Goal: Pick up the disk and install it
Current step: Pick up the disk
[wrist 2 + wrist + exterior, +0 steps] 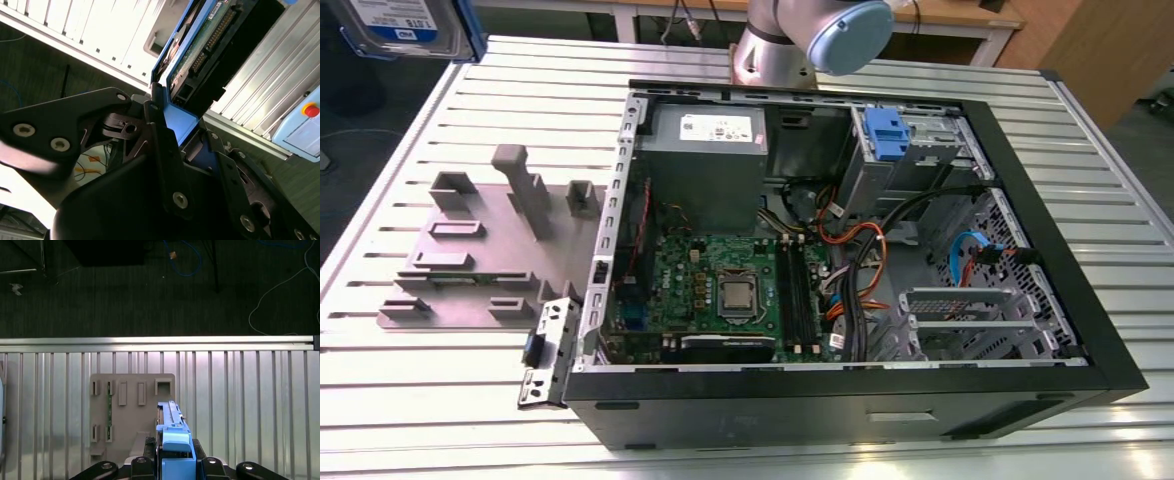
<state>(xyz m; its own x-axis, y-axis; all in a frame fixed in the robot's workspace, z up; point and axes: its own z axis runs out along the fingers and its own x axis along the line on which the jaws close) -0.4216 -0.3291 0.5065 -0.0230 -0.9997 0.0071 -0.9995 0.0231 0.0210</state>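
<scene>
The disk (398, 24), silver with a blue-and-white label in a blue carrier, is up in the air at the exterior view's far left, above the table's corner. In the second wrist view the disk (207, 37) shows its circuit-board side, and my gripper (172, 122) is shut on the carrier's blue end. The first wrist view has the disk (171, 432) edge-on, clamped between the black fingers (141, 465) of my gripper (175, 465), high over the grey fixture plate (132, 410).
An open computer case (1067, 230) lies on the ribbed aluminium table (400, 400), with a blue latch piece (886, 135) at its drive bay and a grey metal box (707, 150) beside that. The grey fixture plate (480, 250) with upright posts sits at the exterior view's left. A red button (310, 110) is below.
</scene>
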